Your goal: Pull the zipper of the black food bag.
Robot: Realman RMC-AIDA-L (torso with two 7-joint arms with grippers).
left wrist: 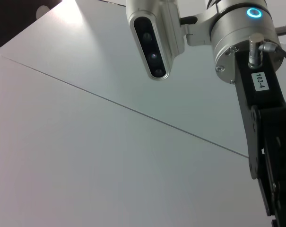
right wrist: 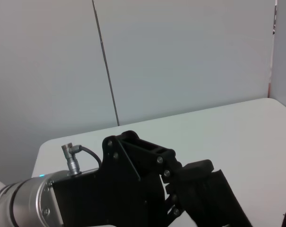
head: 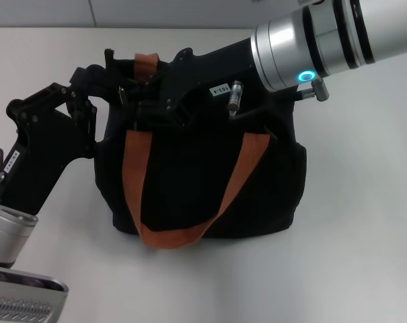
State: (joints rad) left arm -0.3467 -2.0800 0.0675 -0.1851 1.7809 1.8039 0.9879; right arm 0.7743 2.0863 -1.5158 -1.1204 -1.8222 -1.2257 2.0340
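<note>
White table runs bare on every side of the one black food bag, boxy, with two orange-brown straps. Left pincer and right pincer meet at its top edge, the bag just below them. The left is all but together; whether the right is apart or together, I cannot tell; the zipper is hidden.

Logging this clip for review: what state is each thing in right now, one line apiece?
black food bag: upright on the table, near strap hanging down its front.
zipper: not visible, hidden behind the grippers.
left gripper: at the bag's top left corner.
right gripper: over the bag's top edge.
</note>
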